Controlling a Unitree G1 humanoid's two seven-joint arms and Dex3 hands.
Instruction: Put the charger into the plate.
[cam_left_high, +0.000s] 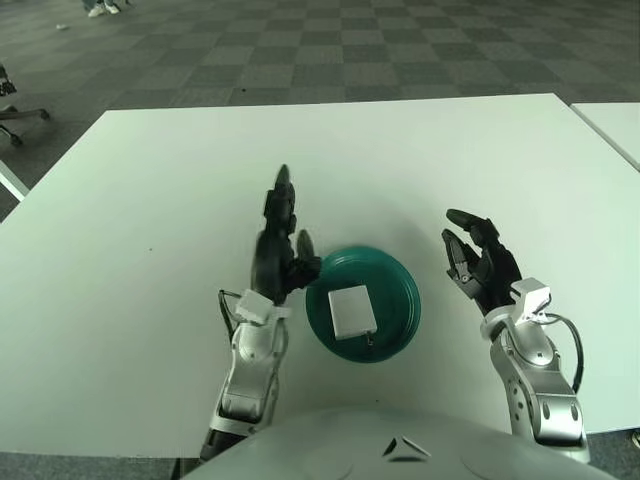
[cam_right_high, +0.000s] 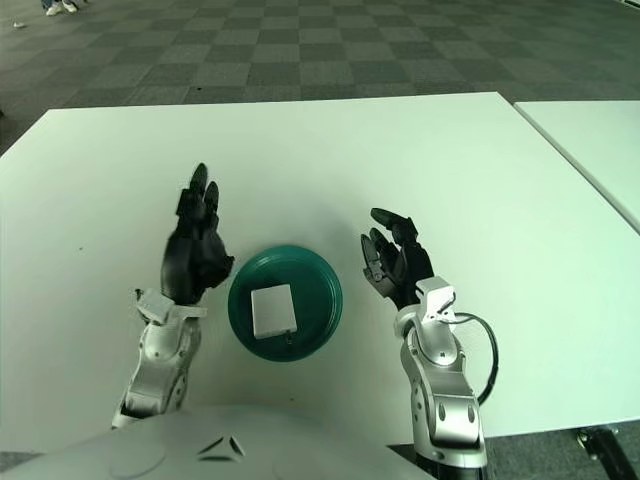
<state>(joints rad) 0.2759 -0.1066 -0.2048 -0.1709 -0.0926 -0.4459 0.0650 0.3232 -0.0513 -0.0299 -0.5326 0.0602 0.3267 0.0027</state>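
A white square charger (cam_left_high: 351, 310) lies flat inside the dark green plate (cam_left_high: 395, 281) near the table's front edge. My left hand (cam_left_high: 279, 243) is raised just left of the plate, fingers extended upward and holding nothing. My right hand (cam_left_high: 479, 264) shows to the right of the plate, a short gap away, fingers spread and empty.
The white table (cam_left_high: 330, 160) stretches bare behind the plate. A second white table edge (cam_left_high: 610, 125) shows at the far right. Grey checkered carpet lies beyond the table's far edge.
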